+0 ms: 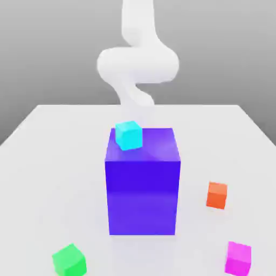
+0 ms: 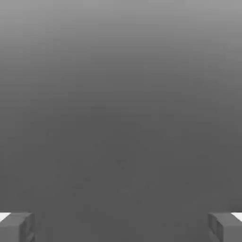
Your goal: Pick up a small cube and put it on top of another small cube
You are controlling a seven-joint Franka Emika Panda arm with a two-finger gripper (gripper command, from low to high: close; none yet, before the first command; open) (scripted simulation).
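Note:
The small cube, bright magenta-pink, rests on the white table near the front edge at the exterior view's right. In the hand view my gripper is open, its two grey fingertips far apart with nothing between them, facing a plain grey backdrop. My white arm rises behind the big block, well back from and above the small cube.
A big blue-violet block stands mid-table with a cyan cube on its top's far left corner. An orange cube lies to the block's right, behind the magenta one. A green cube sits front left.

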